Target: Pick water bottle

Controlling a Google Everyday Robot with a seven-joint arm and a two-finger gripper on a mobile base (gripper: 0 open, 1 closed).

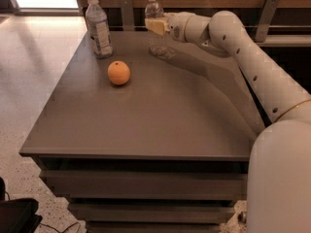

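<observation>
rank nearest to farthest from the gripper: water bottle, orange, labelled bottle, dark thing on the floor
1. water bottle, right at the gripper, far side of the scene.
2. orange and labelled bottle, both off to the image left; too close to call between them.
3. dark object, down on the floor at the near left corner.
</observation>
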